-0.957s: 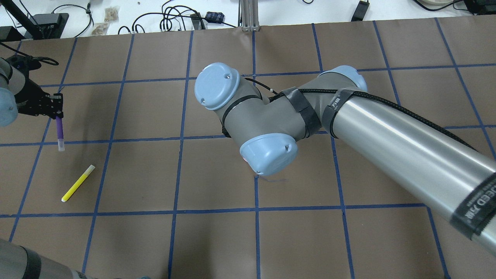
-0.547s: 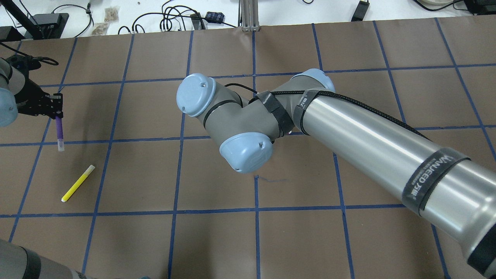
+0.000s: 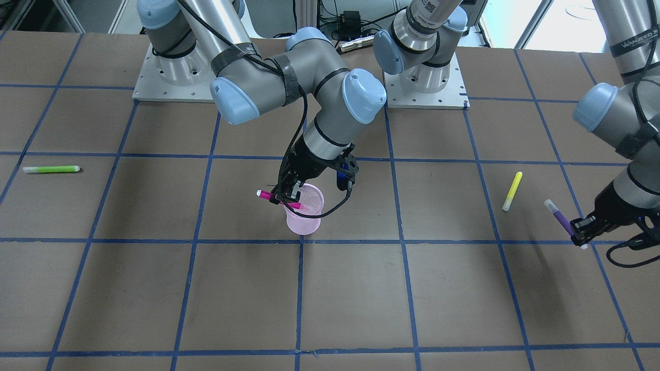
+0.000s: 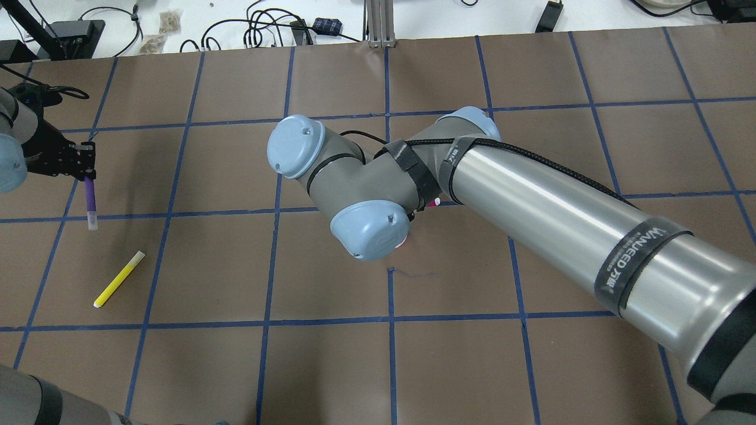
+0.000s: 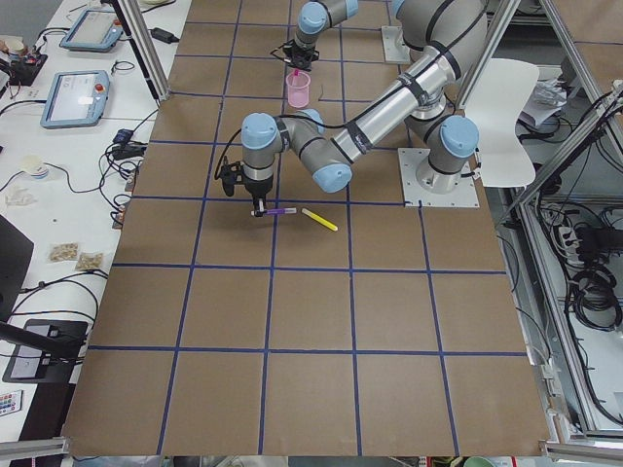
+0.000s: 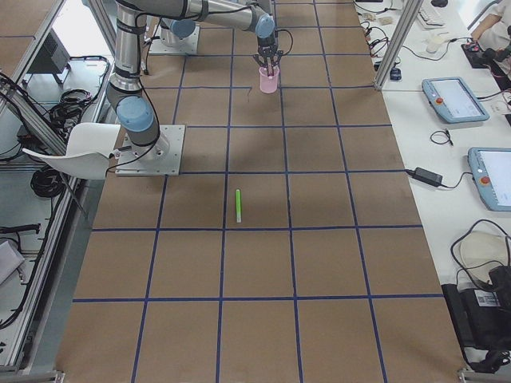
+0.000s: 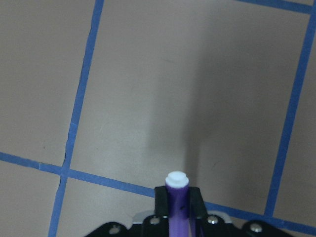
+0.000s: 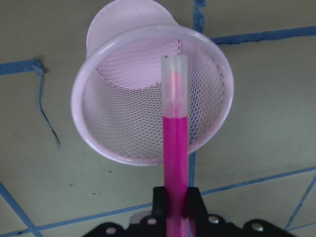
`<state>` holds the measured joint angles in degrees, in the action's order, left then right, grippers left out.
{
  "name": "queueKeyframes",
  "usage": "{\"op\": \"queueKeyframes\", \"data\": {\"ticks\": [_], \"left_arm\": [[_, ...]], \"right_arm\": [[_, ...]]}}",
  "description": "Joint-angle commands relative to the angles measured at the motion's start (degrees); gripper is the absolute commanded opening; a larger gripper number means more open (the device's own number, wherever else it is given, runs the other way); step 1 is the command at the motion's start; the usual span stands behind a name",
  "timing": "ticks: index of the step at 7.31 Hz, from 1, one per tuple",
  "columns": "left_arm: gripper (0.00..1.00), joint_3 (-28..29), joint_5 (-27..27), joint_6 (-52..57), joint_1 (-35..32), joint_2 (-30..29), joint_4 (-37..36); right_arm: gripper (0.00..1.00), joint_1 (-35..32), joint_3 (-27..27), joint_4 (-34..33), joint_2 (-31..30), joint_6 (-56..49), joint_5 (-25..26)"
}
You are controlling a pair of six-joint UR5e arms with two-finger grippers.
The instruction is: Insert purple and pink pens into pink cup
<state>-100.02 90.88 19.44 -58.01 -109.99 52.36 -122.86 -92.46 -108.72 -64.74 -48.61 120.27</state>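
Note:
The pink mesh cup (image 3: 307, 219) stands upright near the table's middle. My right gripper (image 3: 284, 199) is shut on the pink pen (image 3: 267, 196) and holds it tilted at the cup's rim. In the right wrist view the pen (image 8: 174, 133) points over the cup's (image 8: 118, 113) open mouth, its capped end above the inside. My left gripper (image 3: 580, 230) is shut on the purple pen (image 3: 561, 219) and holds it above the table far to the robot's left. The overhead view shows that gripper (image 4: 88, 171) with the pen (image 4: 90, 200) hanging below it.
A yellow pen (image 3: 512, 191) lies on the table near the left gripper. A green pen (image 3: 51, 169) lies far out on the robot's right side. The right arm's wrist (image 4: 366, 195) hides most of the cup from overhead. The arm bases (image 3: 170, 77) stand at the table's back.
The right arm has swung towards the left of the overhead view and settled. The left gripper and its purple pen have barely moved.

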Motion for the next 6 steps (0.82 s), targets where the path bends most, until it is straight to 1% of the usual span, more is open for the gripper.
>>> {"op": "queueKeyframes", "data": {"ticks": [1, 3, 4, 5, 6], "left_arm": [[0.0, 0.0, 0.0, 0.1, 0.0, 0.0, -0.1], [0.0, 0.1, 0.0, 0.2, 0.0, 0.0, -0.1], [0.0, 0.5, -0.3, -0.5, -0.5, 0.4, -0.1], [0.0, 1.7, -0.8, -5.3, -4.3, 0.2, -1.1], [0.0, 3.1, -0.4, -10.3, -10.5, 0.9, -2.1]], "right_arm": [[0.85, 0.6, 0.6, 0.4, -0.8, -0.3, -0.1], [0.85, 3.1, 2.9, 4.8, -4.1, -0.3, -0.4], [0.85, 6.2, 3.3, 5.4, -6.7, -0.3, -2.3], [0.91, 10.3, 3.4, 5.4, -9.8, -0.3, -7.0], [0.95, 14.8, 3.4, 5.5, -12.8, -0.3, -10.5]]}}
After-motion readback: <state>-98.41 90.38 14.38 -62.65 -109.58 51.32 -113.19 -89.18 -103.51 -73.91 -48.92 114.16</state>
